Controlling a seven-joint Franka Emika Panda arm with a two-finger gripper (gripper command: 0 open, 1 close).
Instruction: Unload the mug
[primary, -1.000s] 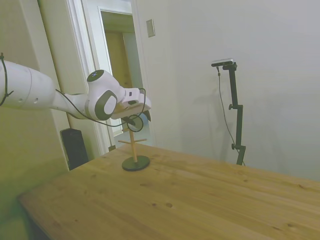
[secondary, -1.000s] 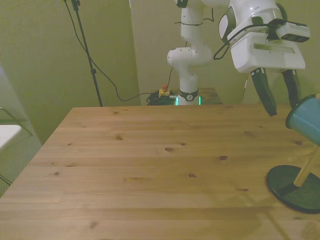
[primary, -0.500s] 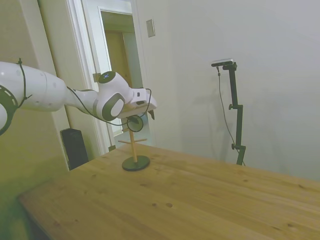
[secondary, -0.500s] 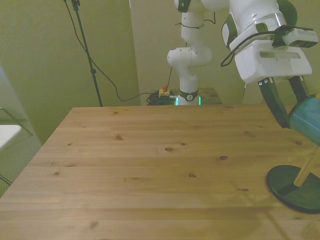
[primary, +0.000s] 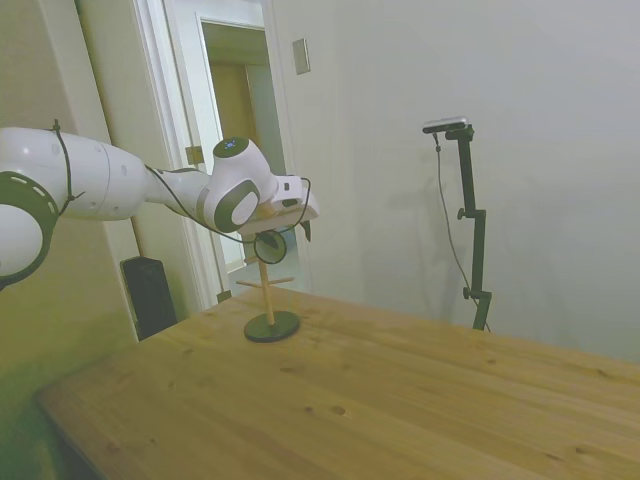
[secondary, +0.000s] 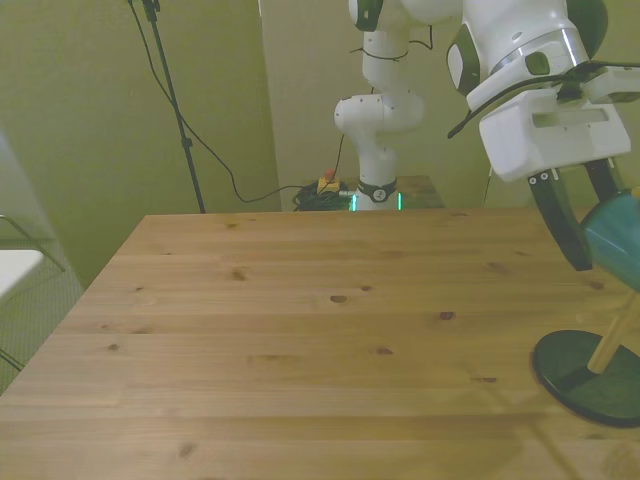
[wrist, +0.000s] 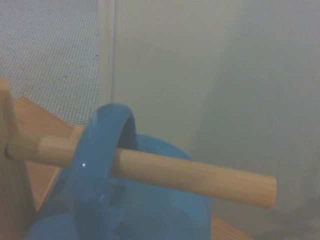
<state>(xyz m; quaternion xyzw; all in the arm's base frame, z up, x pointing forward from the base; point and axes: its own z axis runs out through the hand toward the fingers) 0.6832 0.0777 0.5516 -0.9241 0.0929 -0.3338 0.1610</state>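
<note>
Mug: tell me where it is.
The mug hangs by its handle on a peg of the wooden stand, at the front view's right edge, beside the open pincer.

A wooden surface (primary: 400, 400) of pale knotty planks fills the lower part of both wide views. In the side view a plain light wall (primary: 540, 120) stands behind its far edge, with a small grey plate (primary: 301, 56) fixed high beside a white door frame (primary: 180, 60). The doorway (primary: 238, 110) opens on a dim, warm-lit room. A dark box (primary: 149, 294) stands on the floor by the surface's left corner. In the front view the wall (secondary: 80, 110) looks yellow-green, and a black cable (secondary: 215, 160) trails down it.
</note>
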